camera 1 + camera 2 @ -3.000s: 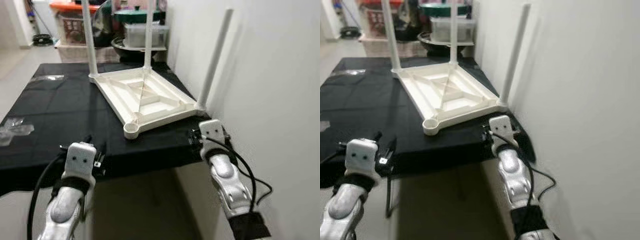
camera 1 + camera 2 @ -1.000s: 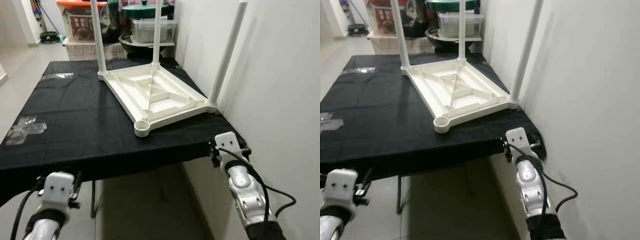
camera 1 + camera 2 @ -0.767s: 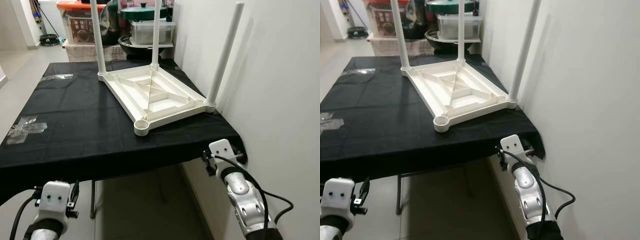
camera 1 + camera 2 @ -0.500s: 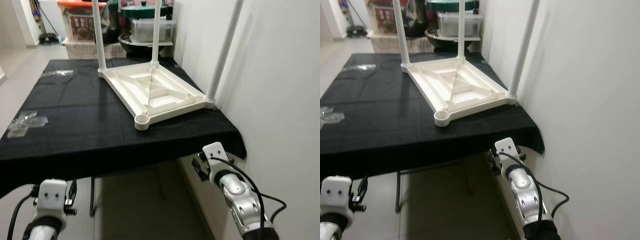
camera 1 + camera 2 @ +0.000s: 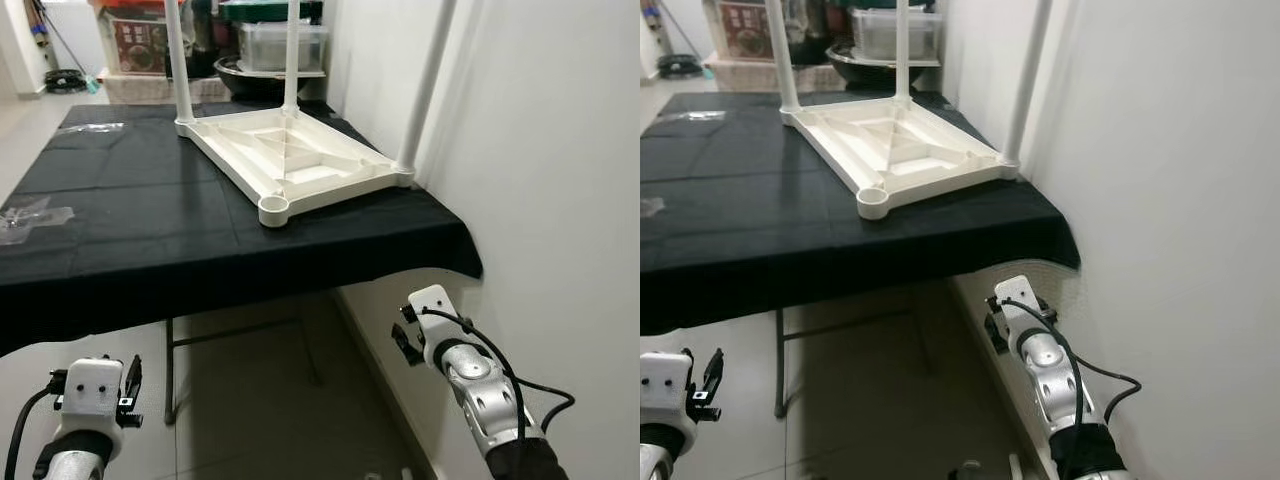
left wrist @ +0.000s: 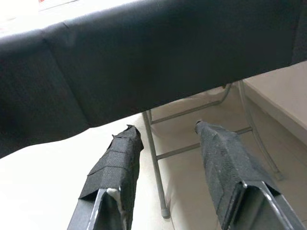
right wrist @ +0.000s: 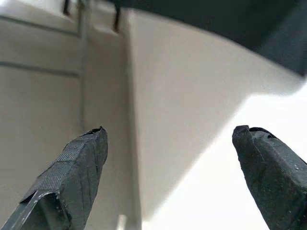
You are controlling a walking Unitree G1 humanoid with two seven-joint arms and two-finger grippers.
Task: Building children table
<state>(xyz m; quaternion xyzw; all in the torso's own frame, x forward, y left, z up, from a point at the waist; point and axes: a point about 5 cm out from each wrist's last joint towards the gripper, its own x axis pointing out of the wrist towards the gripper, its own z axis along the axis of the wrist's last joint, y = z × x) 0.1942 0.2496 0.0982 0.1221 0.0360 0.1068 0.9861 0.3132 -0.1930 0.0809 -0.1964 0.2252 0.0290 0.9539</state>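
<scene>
Toward 12 o'clock on the black-draped work table [image 5: 150, 230], the upside-down white children table [image 5: 290, 165] lies near the wall-side edge, three legs standing up and one corner socket empty at the near corner. Below the cloth's front edge is bare floor around grey folding legs [image 6: 156, 153]. Left gripper [image 6: 168, 143] hangs low at 7 o'clock, fingers moderately apart; right gripper [image 7: 168, 158] at 5 o'clock, beside the wall, spread wide, apparently holding nothing.

Both hands (left [image 5: 128, 392], right [image 5: 402, 335]) have dropped below the tabletop [image 5: 150, 250].
</scene>
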